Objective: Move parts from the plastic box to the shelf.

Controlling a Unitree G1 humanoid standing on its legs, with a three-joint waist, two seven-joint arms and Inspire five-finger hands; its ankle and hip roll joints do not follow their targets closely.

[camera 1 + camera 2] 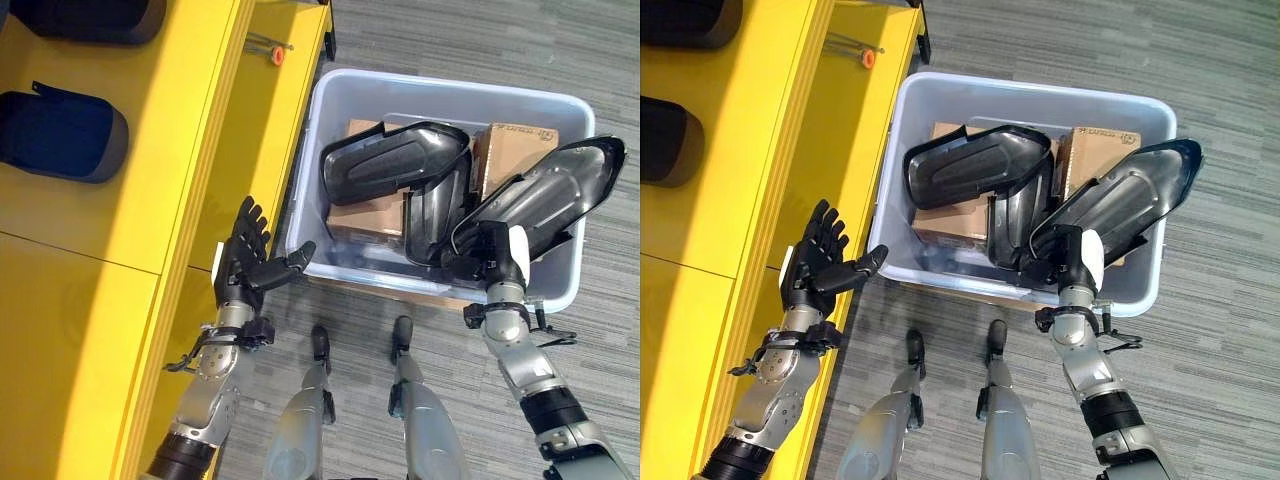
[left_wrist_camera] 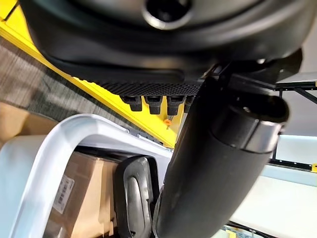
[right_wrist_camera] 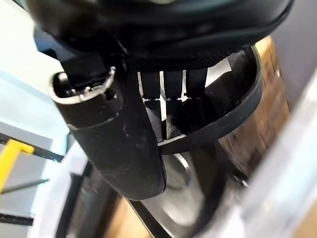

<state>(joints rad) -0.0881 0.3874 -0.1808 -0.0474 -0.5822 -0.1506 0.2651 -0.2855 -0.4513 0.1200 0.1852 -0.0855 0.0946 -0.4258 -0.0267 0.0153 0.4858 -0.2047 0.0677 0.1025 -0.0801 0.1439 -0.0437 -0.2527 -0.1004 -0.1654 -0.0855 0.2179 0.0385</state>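
Left eye view: plastic box [image 1: 330, 100] sits on the floor at 1 o'clock from centre, yellow shelf [image 1: 130, 200] runs along 9 to 11 o'clock. Right hand [image 1: 497, 258] at approx 4 o'clock, over the box's near wall, fingers and thumb clamped on the lower end of a long black part [image 1: 545, 192]. Part tilts up toward 2 o'clock, far tip past the box's rim. Second black part [image 1: 395, 160] lies across cardboard boxes [image 1: 365, 215] inside, w/ a third dark part [image 1: 432, 215] standing beneath it. Left hand [image 1: 243, 255] at 8 o'clock, between shelf edge and box, fingers spread straight, thumb out toward the box, holding nothing. Two dark parts [image 1: 62, 135] already rest on the shelf at 10 o'clock.

Right eye view: same layout, shifted. Small orange-tipped item [image 1: 868, 58] on the shelf at 11 o'clock; can't identify.

Left wrist view: fingers straight, nothing between them and the thumb; box rim and a black part beyond.

Right wrist view: fingers curled over the part's thin edge, thumb opposing. Grip looks near one end, not the middle.

Judgement: step in hand = lift-out and carry to shelf. Doing it well: raise till the low end clears the near wall, keep the wrist firm since the long overhang will want to pivot, swing toward 9 o'clock w/o clipping the left hand. Left hand could steady the free end. Set down beside the shelved parts, not on them.
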